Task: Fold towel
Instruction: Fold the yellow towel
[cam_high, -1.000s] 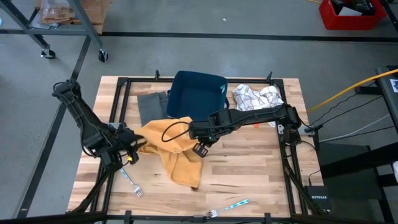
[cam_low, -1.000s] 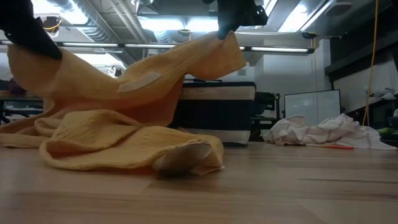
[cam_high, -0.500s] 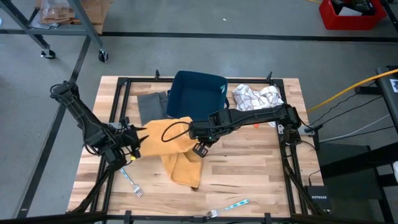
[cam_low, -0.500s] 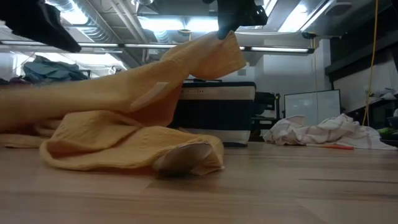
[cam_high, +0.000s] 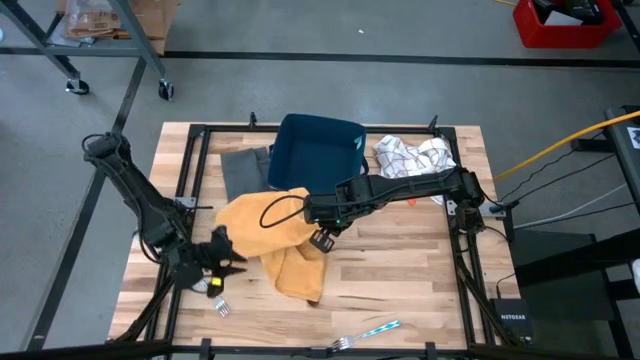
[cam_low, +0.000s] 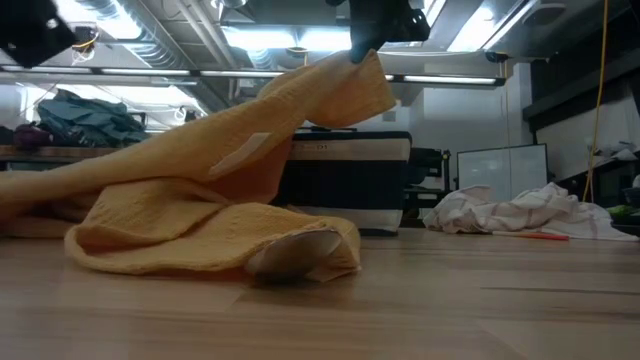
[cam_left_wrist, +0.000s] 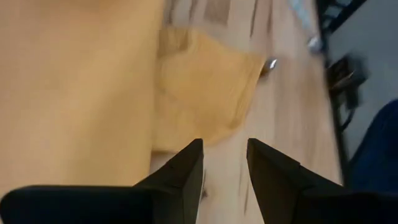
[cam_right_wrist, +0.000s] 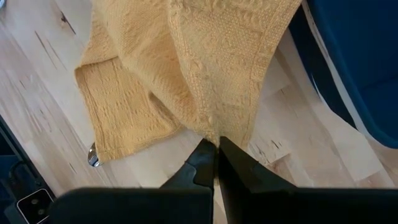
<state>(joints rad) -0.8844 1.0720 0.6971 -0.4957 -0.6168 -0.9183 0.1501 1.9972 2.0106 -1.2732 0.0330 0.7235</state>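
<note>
Overhead first: yellow towel (cam_high: 268, 235) lies bunched at table centre, its far corner hidden under the right gripper (cam_high: 309, 209), so the grip itself is hard to make out from above. Right arm reaches from 3 o'clock across toward centre, stretched nearly flat. Left gripper (cam_high: 226, 262) sits at roughly 8 o'clock of the towel, off the cloth, arm bent in from the 9 o'clock edge; its fingers partly cover a fork (cam_high: 219, 307) lying beside it. Blue bin (cam_high: 318, 148) at 12 o'clock of the towel, white checked cloth (cam_high: 413, 155) at 2 o'clock, second fork (cam_high: 368, 333) at 5 o'clock by the near edge.

Low view: towel (cam_low: 210, 195) rises like a tent to a pinched corner at the top, where the right gripper (cam_low: 357, 55) is cut off by the frame; the rest slumps on the wood. Left arm shows only as a dark blur in the top corner.

Left wrist: fingers (cam_left_wrist: 186, 171) slightly parted, nothing between them, towel (cam_left_wrist: 87, 87) beyond, blurred.

Right wrist: fingers (cam_right_wrist: 205, 165) closed tight on the towel (cam_right_wrist: 205, 56) hem, cloth hanging away over the table.
</note>
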